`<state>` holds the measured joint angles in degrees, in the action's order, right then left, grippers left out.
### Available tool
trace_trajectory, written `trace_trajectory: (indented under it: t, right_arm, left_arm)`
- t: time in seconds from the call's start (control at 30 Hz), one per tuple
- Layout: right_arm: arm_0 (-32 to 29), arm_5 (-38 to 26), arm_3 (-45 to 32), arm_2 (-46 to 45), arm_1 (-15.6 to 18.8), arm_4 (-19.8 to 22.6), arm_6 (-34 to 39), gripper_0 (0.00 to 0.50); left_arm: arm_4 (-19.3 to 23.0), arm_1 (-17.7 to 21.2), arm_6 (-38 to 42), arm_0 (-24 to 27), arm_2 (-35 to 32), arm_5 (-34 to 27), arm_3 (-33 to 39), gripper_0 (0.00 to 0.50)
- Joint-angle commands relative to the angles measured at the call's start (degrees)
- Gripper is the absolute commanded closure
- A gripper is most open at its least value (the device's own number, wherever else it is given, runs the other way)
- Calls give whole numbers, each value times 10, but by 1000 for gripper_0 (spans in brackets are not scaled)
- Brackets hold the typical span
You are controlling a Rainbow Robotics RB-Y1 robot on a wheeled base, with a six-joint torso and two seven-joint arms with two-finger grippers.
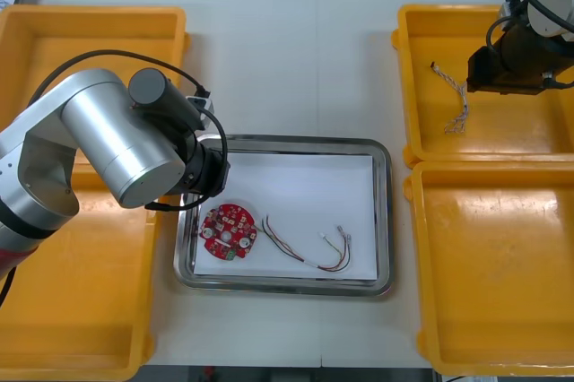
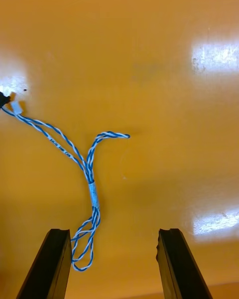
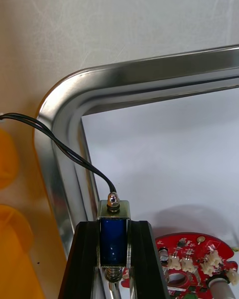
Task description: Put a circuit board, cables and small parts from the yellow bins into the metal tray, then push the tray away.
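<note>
My left tool (image 3: pixel 113 226) is clamped on a small metal part (image 3: pixel 114 210) with a blue body in a shiny frame, my two fingers (image 3: pixel 87 259) held apart by its width. A thin black cable (image 3: pixel 64 152) runs from the top of the part out across the rim of the metal tray (image 3: pixel 149 77) towards the yellow bins on my left. The tool hangs just inside the tray's rounded corner, over the white lining, and the round red circuit board (image 3: pixel 191 259) lies on the lining right beside my fingers. From the front view the board sits in the near left part of the tray, with a red and yellow cable (image 1: pixel 309 252) curled next to it towards the middle, one wire end touching the board. My left arm (image 1: pixel 108 140) reaches across the tray's left edge. My right tool (image 2: pixel 113 239) is wide, holding nothing, and hovers over the floor of the far yellow bin (image 1: pixel 421 23) on my right. The blue and white twisted cable (image 2: pixel 89 174) lies on that bin's floor, its looped end just beside one of my right fingers (image 2: pixel 52 264) and the rest trailing away from the tool. The tray stands on the light worktop (image 1: pixel 287 59) between the two pairs of bins.
</note>
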<state>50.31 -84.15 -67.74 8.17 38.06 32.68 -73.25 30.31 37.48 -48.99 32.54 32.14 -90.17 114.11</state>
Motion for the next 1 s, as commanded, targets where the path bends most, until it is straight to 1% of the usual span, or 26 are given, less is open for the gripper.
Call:
trace_trajectory:
  t: [0.03, 0.13, 0.37, 0.53, 0.63, 0.83, 1.0]
  right_arm:
    - [18, 10, 30, -18, 22, 10, -41, 0]
    - [16, 16, 42, -18, 19, 12, -51, 0]
    - [16, 38, 59, -17, 4, 15, -57, 0]
    - [19, 61, 69, -17, -11, -2, -53, 0]
    - [22, 70, 82, -17, -18, -2, -56, 0]
    - [23, 79, 93, -17, -30, -9, -54, 0]
    - [23, 79, 93, -17, -40, -19, -51, 0]
  left_arm:
    - [1, -18, 57, 34, 20, 11, -4, 500]
    - [-16, -23, 86, 39, 33, 11, -9, 500]
    - [-23, -46, 98, 60, 39, -10, -42, 500]
    - [-22, -58, 104, 72, 39, -12, -64, 500]
    - [-21, -65, 106, 77, 39, -12, -75, 500]
    - [-25, -77, 108, 87, 46, -12, -95, 500]
    - [-33, -78, 111, 88, 55, -13, -101, 500]
